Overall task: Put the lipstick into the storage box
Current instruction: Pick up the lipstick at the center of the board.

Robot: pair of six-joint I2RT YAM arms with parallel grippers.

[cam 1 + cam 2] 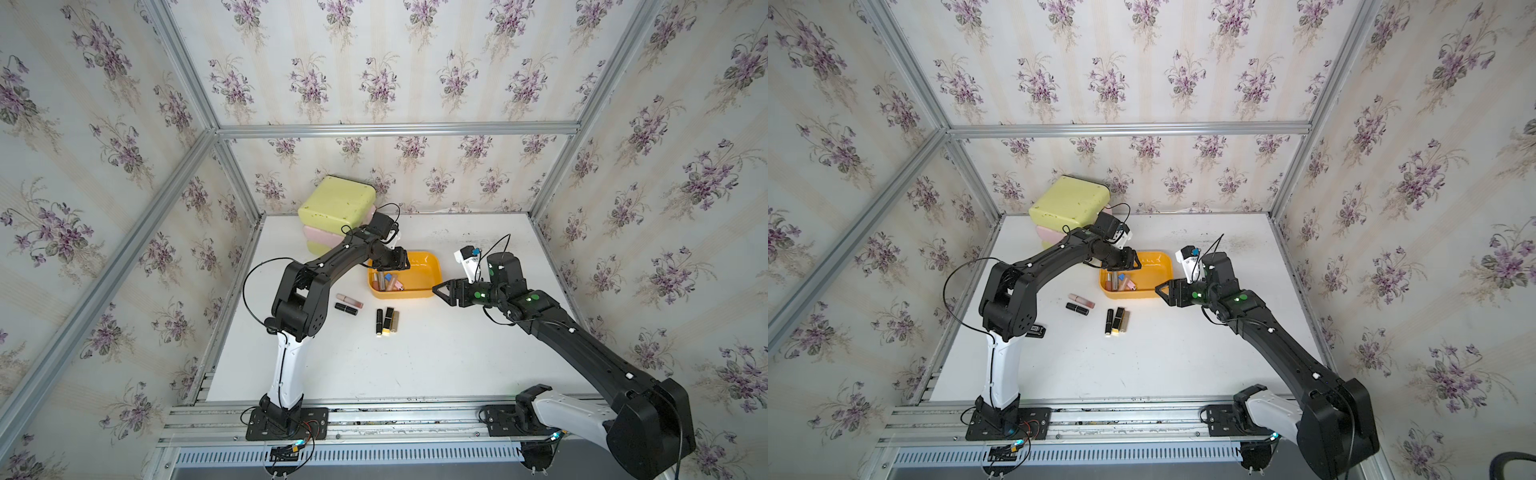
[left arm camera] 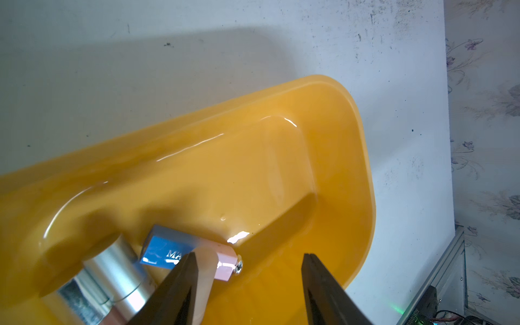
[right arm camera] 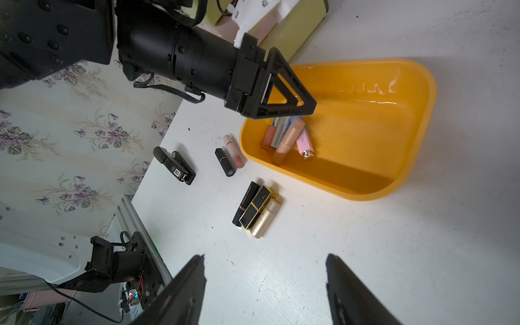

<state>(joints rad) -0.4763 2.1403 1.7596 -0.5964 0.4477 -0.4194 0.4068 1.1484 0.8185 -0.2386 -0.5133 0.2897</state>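
The storage box (image 1: 428,266) (image 1: 1158,266) is a shallow orange-yellow tray at mid-table. Several lipsticks (image 1: 386,281) (image 3: 287,138) lie bunched at its left end. My left gripper (image 1: 405,264) (image 1: 1136,262) (image 2: 249,254) hovers over that end, open, gripping nothing. In the left wrist view a peach tube (image 2: 205,270) lies against the inner side of one finger, beside a blue-and-pink lipstick (image 2: 168,250) on the box floor (image 2: 281,168). My right gripper (image 1: 436,289) (image 3: 264,256) is open over bare table, just off the box's front right corner (image 3: 365,135).
On the table in front of the box lie a pink tube and a black lipstick (image 1: 348,304) (image 3: 229,157), and three more side by side (image 1: 386,321) (image 3: 257,209). Stacked pale green and pink lidded boxes (image 1: 336,203) stand at the back left. A small black device (image 3: 174,166) lies near the left arm.
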